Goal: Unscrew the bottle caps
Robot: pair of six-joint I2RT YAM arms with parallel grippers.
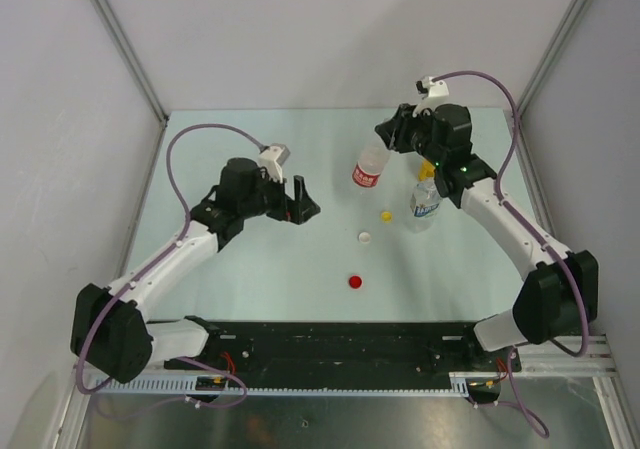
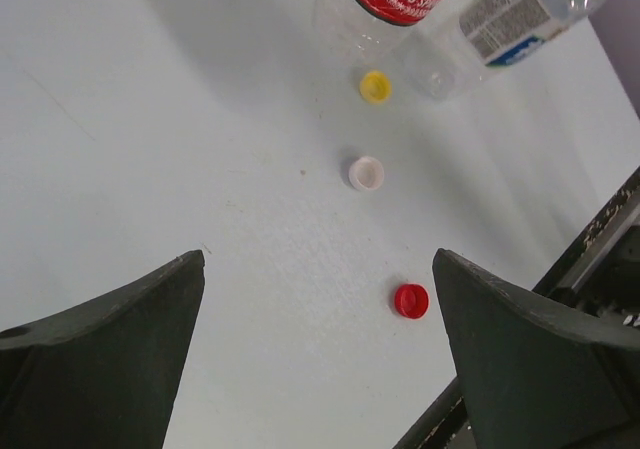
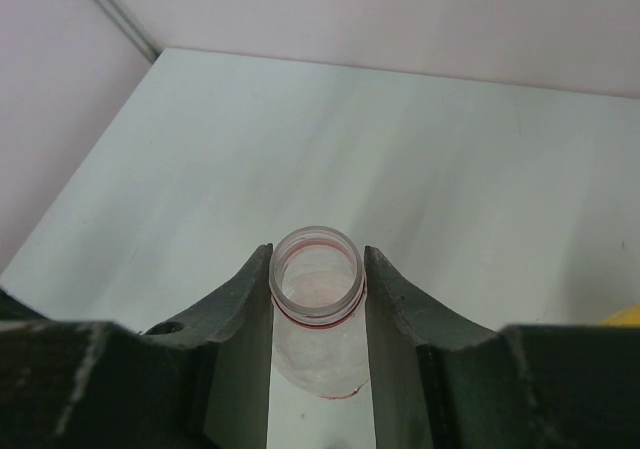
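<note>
Caps show up first in the view from above: the yellow cap (image 1: 386, 214), the white cap (image 1: 365, 236) and the red cap (image 1: 354, 281) all lie loose on the tabletop (image 1: 250, 269), in a short row near the middle, with the red one nearest 6 o'clock. At 12 o'clock from them the red-label bottle (image 1: 370, 169) leans over, and the right jaws hold it by its neck. The blue-label bottle (image 1: 425, 201) stands at 3 o'clock from the yellow cap. A bit of yellow just past it may be the yellow drink bottle (image 1: 428, 170), but the right arm hides most of it. The left jaws hang wide with nothing in them, at 9 o'clock from the caps and well apart from them. In the left wrist view the two dark fingers (image 2: 120, 349) stand far apart at the bottom. Between them you see the red cap (image 2: 411, 300) near 5 o'clock, the white cap (image 2: 366, 172) in the middle and the yellow cap (image 2: 375, 86) toward 12 o'clock, just beside the two bottles at the top. In the right wrist view the right jaws squeeze the neck of the red-label bottle (image 3: 318, 279), one on each side, and its mouth is open with no cap on. So I think the unscrewing is done, since three caps are off. What looks left is to set this bottle down and let go.
</note>
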